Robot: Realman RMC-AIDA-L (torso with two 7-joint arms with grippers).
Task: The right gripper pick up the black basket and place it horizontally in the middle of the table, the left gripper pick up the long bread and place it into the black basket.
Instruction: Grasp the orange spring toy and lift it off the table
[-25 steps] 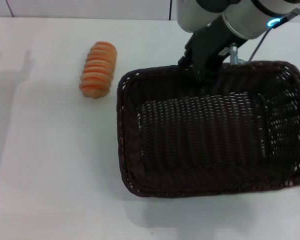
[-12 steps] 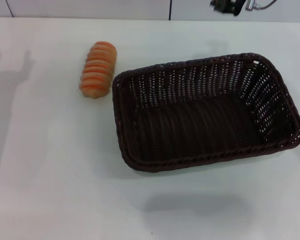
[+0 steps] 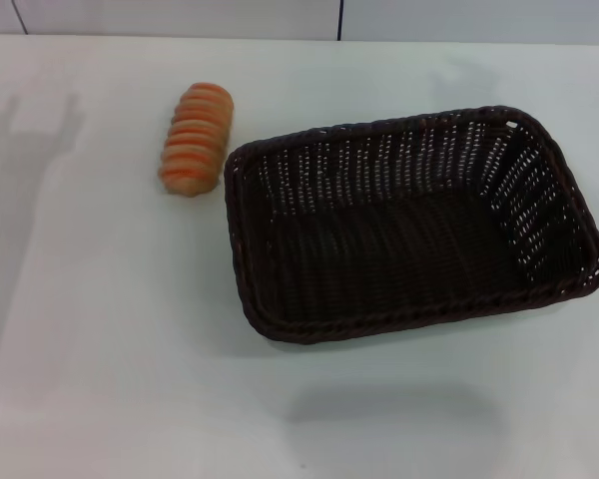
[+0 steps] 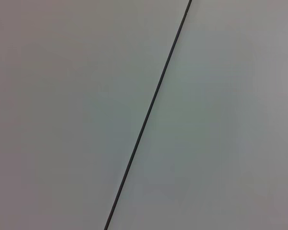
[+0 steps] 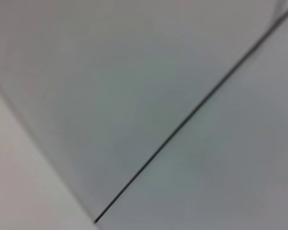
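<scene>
The black basket (image 3: 409,225) rests flat on the white table (image 3: 100,349), right of the middle, its long side running left to right, and it holds nothing. The long bread (image 3: 196,139), orange-tan and ridged, lies on the table just off the basket's far left corner, apart from it. Neither gripper shows in the head view; only a grey gripper-shaped shadow (image 3: 30,135) falls on the table at the far left. Both wrist views show pale wall panels with a dark seam, the right one also a corner of the table.
The table's far edge meets a pale wall (image 3: 180,15) with a dark vertical seam (image 3: 339,18). Bare tabletop lies to the left of and in front of the basket.
The right arm let go of the basket, which now rests flat on the table, and withdrew up out of the head view. The shadow at the far left has shifted slightly. The bread has not moved.
</scene>
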